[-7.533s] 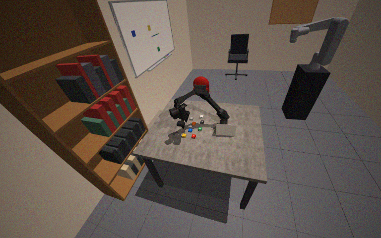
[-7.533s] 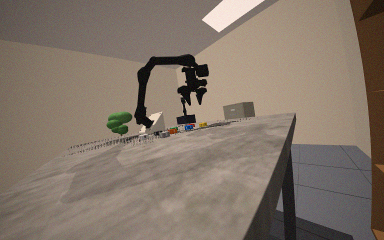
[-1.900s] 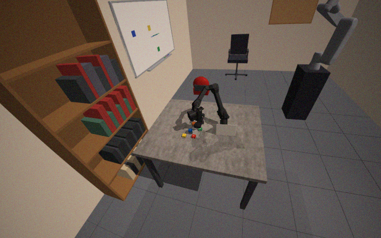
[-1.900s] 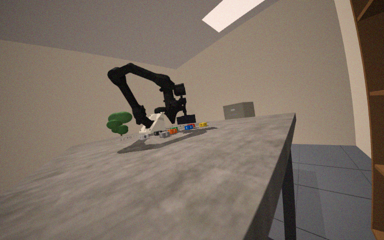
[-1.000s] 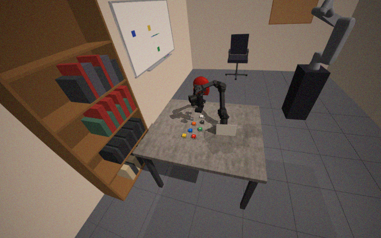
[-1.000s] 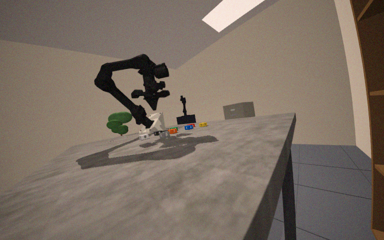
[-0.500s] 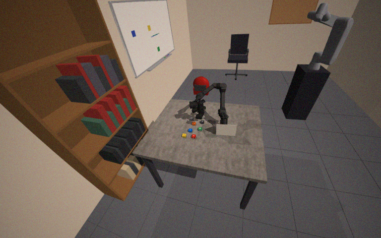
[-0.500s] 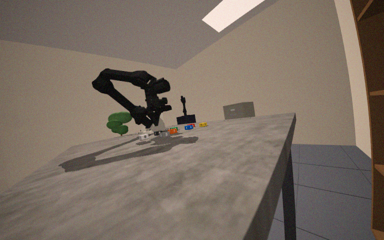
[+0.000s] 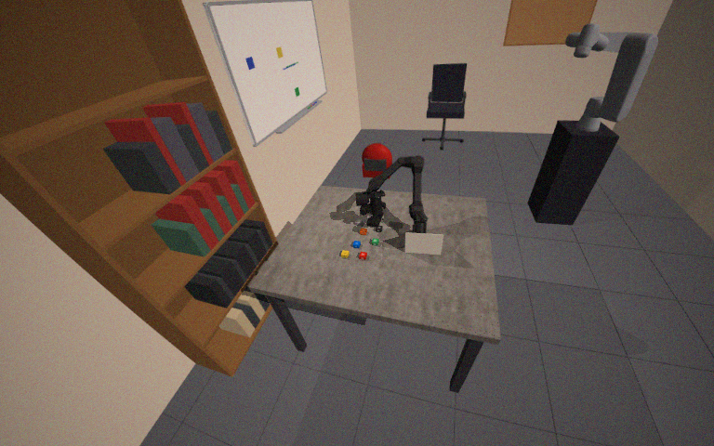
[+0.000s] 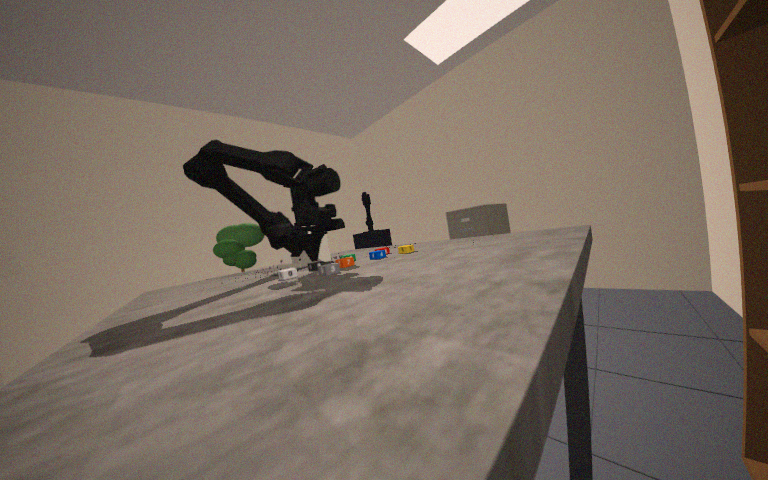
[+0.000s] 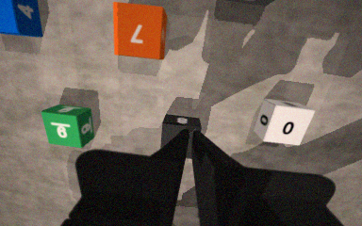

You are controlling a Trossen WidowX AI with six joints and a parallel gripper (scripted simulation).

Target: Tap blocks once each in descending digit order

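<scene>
My gripper [image 9: 374, 225] [image 10: 315, 259] [image 11: 189, 135] is shut and empty. Its tips are right at the black block [image 9: 378, 229] [image 11: 171, 132], which shows an 8 and is partly hidden by them; contact cannot be told. The green block [image 9: 375, 242] [image 11: 58, 134], left in the wrist view, shows a barred 6 or 9. The orange block [image 9: 363, 231] [image 10: 345, 262] [image 11: 127, 40] shows 7, the white block [image 10: 287, 273] [image 11: 296, 121] 0, and the blue block [image 9: 356, 243] [image 10: 377, 255] [image 11: 9, 19] 4. Digits on the red block [image 9: 363, 255] and yellow block [image 9: 344, 254] are unreadable.
A shadowed grey block [image 10: 328, 269] [image 11: 238, 12] lies beyond the black block, its digit unreadable. A pale panel [image 9: 423, 243] stands by the arm's base on the table [image 9: 421, 294]. A bookshelf [image 9: 216, 347] stands beside the table.
</scene>
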